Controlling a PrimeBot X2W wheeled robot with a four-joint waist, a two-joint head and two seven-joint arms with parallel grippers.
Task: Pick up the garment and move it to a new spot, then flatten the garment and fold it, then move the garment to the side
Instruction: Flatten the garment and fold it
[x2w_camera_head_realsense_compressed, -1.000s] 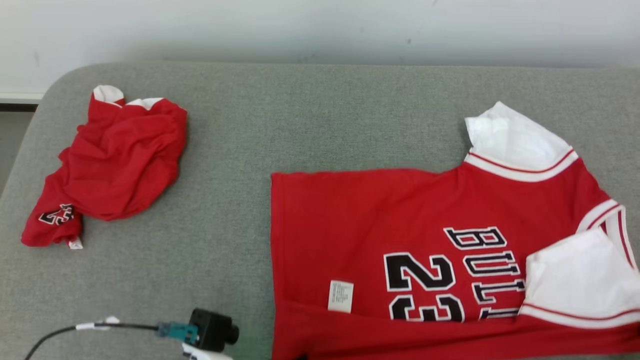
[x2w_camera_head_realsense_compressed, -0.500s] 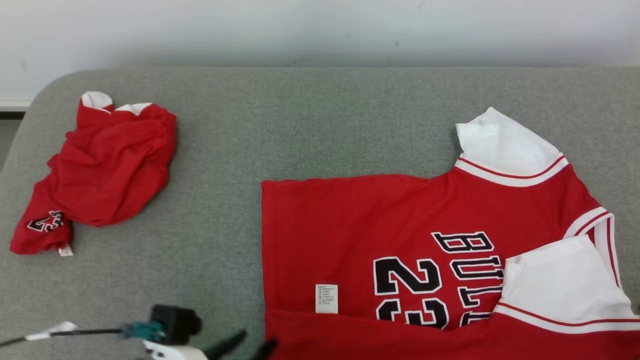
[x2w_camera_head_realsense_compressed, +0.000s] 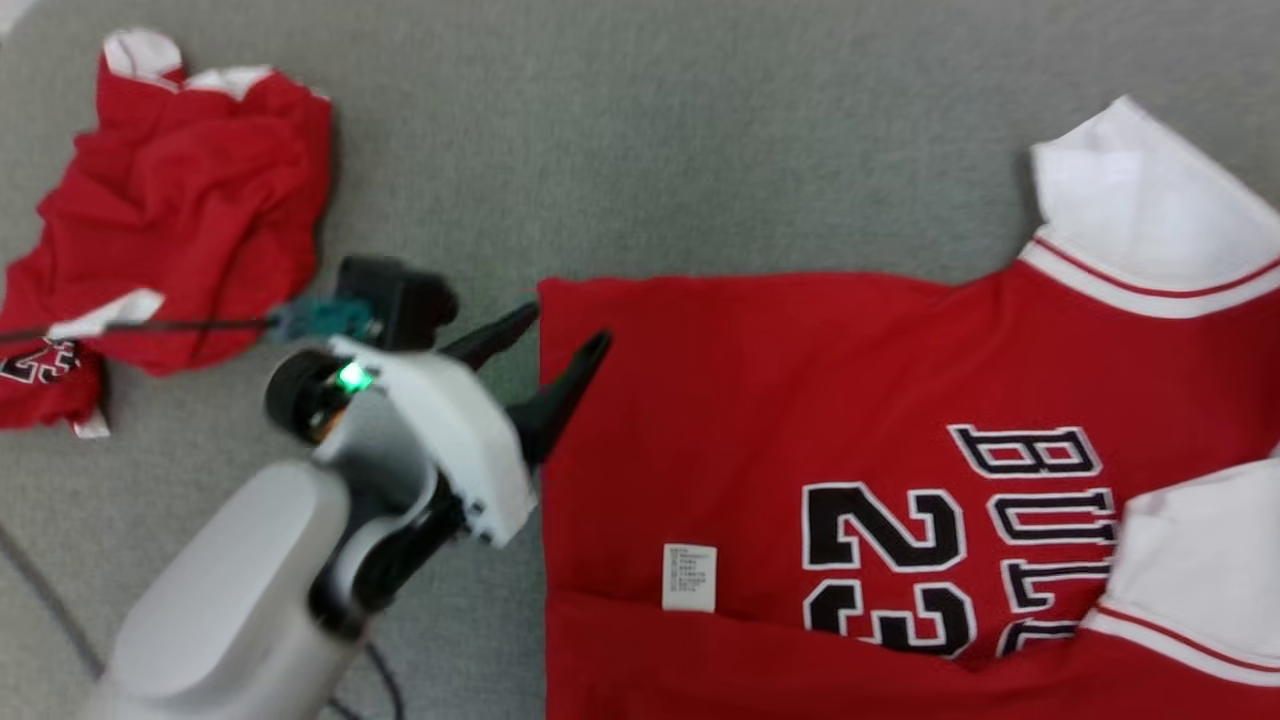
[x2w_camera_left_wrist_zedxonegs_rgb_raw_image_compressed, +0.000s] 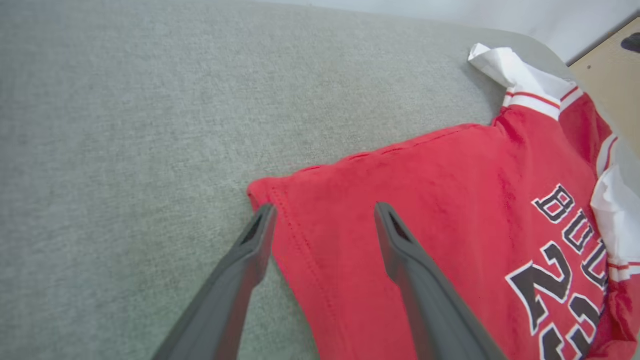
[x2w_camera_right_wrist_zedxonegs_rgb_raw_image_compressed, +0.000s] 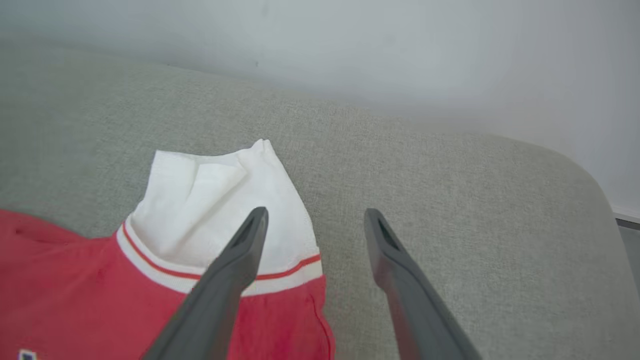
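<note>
Red jersey (x2w_camera_head_realsense_compressed: 750, 400) spread flat on the grey table (x2w_camera_head_realsense_compressed: 650, 130), both end effectors released.
The left end effector (x2w_camera_head_realsense_compressed: 562, 335) holds its fingers wide astride the jersey's hem corner, one over red cloth, one over bare table. The right end effector (x2w_camera_right_wrist_zedxonegs_rgb_raw_image_compressed: 316, 214), fingers equally apart, straddles the edge of a white sleeve (x2w_camera_right_wrist_zedxonegs_rgb_raw_image_compressed: 215, 200). A crumpled red bundle (x2w_camera_head_realsense_compressed: 190, 190) lies left of the left end effector, apart from the jersey.

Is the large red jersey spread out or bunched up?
Mostly spread: the jersey lies flat on the grey surface, but its near edge is folded over and a white sleeve overlaps the lettering.
</note>
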